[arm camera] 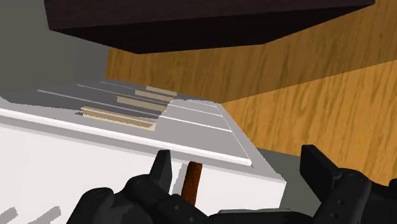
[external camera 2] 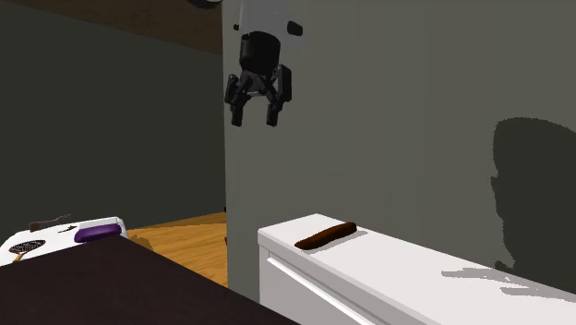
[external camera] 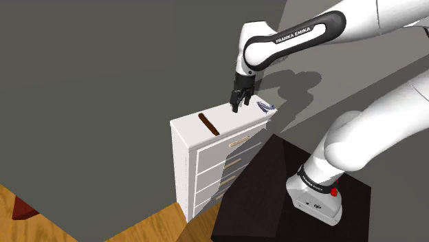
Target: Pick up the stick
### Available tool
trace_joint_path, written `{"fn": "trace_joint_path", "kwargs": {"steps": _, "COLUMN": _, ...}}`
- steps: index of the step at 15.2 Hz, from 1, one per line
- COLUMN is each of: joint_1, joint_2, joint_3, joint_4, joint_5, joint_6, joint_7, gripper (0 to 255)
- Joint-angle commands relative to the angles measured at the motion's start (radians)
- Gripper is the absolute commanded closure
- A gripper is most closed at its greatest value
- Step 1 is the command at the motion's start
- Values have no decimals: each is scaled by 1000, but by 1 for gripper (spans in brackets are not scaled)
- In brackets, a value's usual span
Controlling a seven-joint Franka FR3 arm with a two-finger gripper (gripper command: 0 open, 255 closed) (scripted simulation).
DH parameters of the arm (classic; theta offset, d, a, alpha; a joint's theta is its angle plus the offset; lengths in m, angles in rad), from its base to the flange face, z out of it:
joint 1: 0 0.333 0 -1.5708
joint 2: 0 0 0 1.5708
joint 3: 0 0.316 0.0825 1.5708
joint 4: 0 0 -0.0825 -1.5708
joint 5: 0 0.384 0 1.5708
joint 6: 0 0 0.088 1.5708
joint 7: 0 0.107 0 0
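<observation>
1 stick (external camera 2: 326, 234) atop dresser (external camera: 205, 157), drawers shut; gripper (external camera 2: 256, 120) above, jaws apart, nothing btwn.

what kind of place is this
Likely a room in a house, maybe a bedroom: a white chest of drawers stands by a grey wall on a wood floor.
</observation>
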Motion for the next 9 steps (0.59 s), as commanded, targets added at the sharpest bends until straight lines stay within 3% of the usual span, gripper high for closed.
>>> {"fn": "trace_joint_path", "kwargs": {"steps": 1, "joint_1": -2, "joint_2": 68, "joint_3": 2, "joint_4": 11, "joint_5": 3, "joint_6": 71, "joint_7": 16, "gripper": 0}}
{"fn": "trace_joint_path", "kwargs": {"steps": 9, "joint_1": -13, "joint_2": 380, "joint_3": -3, "joint_4": 116, "joint_5": 9, "joint_6": 323, "joint_7": 62, "gripper": 0}}
